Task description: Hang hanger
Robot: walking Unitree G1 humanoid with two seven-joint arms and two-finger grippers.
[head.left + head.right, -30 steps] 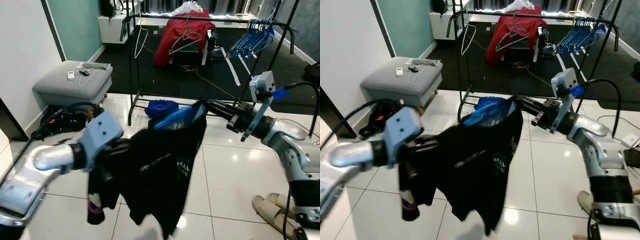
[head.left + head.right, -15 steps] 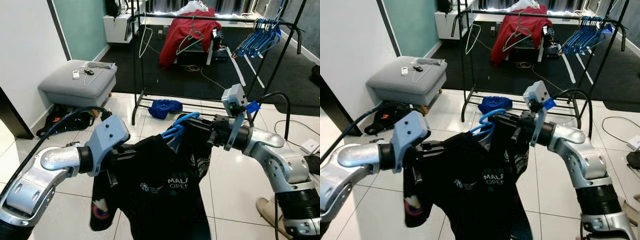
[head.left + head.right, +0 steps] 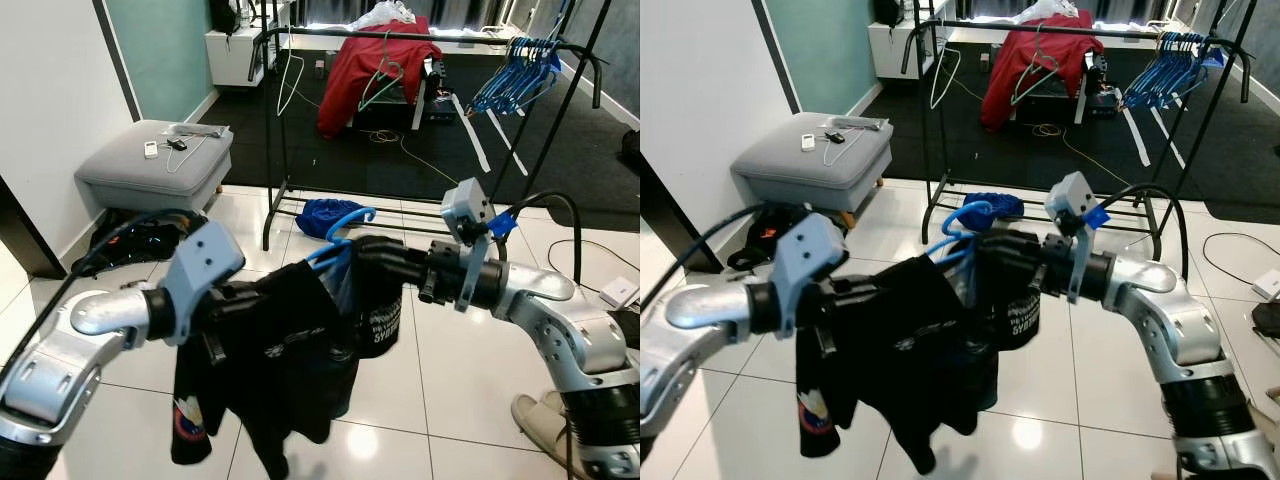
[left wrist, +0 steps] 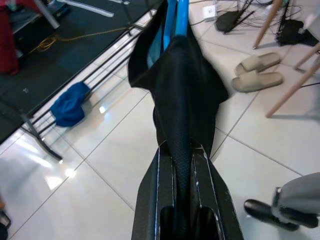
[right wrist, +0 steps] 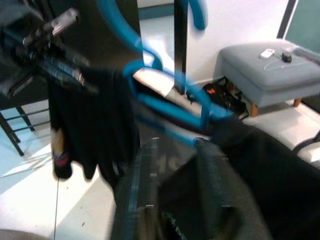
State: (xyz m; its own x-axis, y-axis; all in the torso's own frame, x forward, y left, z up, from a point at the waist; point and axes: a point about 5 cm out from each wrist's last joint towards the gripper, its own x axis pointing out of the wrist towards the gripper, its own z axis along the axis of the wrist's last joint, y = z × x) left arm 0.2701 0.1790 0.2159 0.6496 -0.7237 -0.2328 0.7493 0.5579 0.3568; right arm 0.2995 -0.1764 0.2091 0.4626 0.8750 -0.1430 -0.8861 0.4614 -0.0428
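Blue hanger (image 3: 340, 240): plastic, carried in mid-air between the two arms, above the white tile floor (image 3: 450, 380); its hook curls up and free, which suits slipping it over a bar.
Shirt (image 3: 290, 350): black, draped on the hanger and bunched, one sleeve dangling low on the left; printed lettering faces the camera.
Left gripper (image 4: 182, 165): fingers pressed together on a fold of the shirt, seemingly to keep the cloth spread and from sliding off the hanger.
Right gripper (image 3: 385, 262): buried in the shirt beside the hanger's neck; the wrist view is blurred, so I cannot tell whether its fingers are apart or clamped. It appears to bear the hanger's weight.
Rack (image 3: 268, 130): black clothes rail straight ahead, well apart from the hanger; a bare white hanger (image 3: 290, 75) hangs on it, a red garment is draped over things behind it, and a blue cloth (image 3: 325, 215) lies by its foot.
Right end of the same rack (image 3: 560, 70): a bunch of blue hangers (image 3: 510, 75).
Stool (image 3: 155, 165): grey, left of the rack, small items on top.
Judgement: hanging not yet done; the robot likely needs to close on the rail and lift the hook over it.
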